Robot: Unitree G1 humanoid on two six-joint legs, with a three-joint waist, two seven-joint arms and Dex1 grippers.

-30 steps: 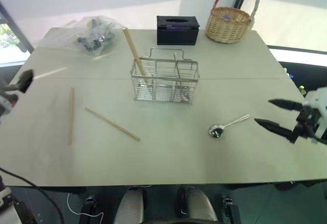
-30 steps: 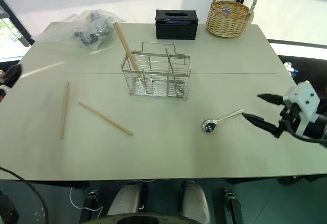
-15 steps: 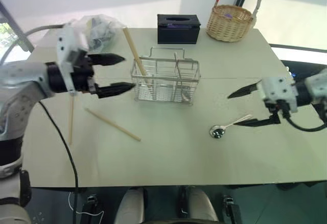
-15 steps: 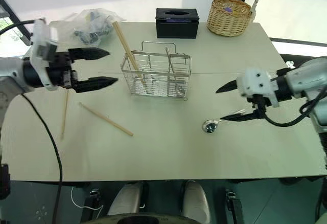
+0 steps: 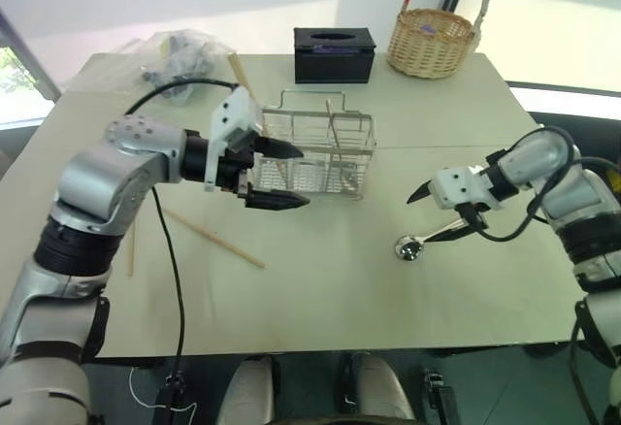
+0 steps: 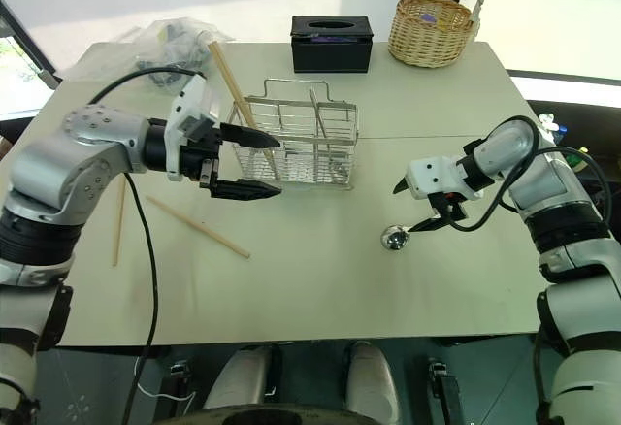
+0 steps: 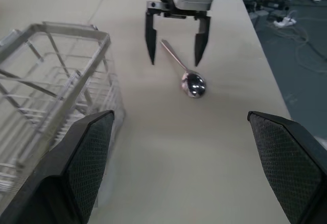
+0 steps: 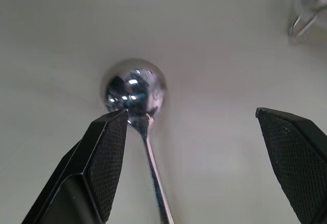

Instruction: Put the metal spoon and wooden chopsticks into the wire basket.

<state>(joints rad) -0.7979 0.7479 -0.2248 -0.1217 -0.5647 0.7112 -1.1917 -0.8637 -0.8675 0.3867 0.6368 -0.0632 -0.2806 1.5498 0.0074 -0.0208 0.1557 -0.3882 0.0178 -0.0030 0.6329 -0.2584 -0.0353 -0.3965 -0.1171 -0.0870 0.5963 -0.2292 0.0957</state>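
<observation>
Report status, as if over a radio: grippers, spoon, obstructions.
Both grippers open: left gripper beside wire basket, right gripper straddling spoon handle, not closed. Spoon flat on table. Nothing in the way.

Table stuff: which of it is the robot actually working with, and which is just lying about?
Part of the job:
- metal spoon, between the open right pincer's fingers
- wooden chopsticks, two on the table, two in the basket
- wire basket

Just lying about:
- black tissue box
- wicker basket
- plastic bag

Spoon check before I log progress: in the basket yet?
Out: the metal spoon lies on the table, apart from the wire basket.
</observation>
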